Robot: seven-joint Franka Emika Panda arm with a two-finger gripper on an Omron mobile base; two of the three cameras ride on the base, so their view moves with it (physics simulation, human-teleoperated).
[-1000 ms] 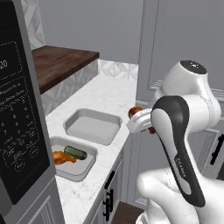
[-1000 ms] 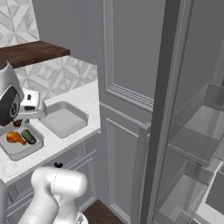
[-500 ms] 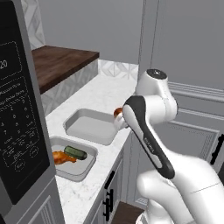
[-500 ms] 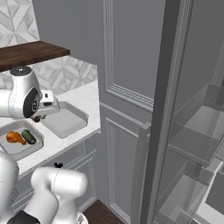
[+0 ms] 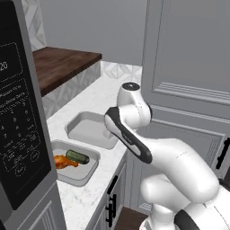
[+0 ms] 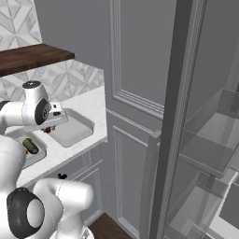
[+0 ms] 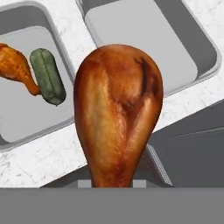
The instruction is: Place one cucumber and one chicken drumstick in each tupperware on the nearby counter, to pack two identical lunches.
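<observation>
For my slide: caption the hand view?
Held glossy brown chicken drumstick above an empty grey tupperware; neighbouring tupperware already filled.

In the hand view the held drumstick [image 7: 117,109] has its narrow end between the fingertips at the bottom edge. The drumstick is covering the near corner of the empty tupperware [image 5: 90,129]. The first tupperware [image 7: 13,17] is running off the left edge.

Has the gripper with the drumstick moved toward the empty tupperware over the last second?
Yes. In the left base view it swung from right of the counter edge to the empty tupperware's near rim, carrying the chicken drumstick.
</observation>
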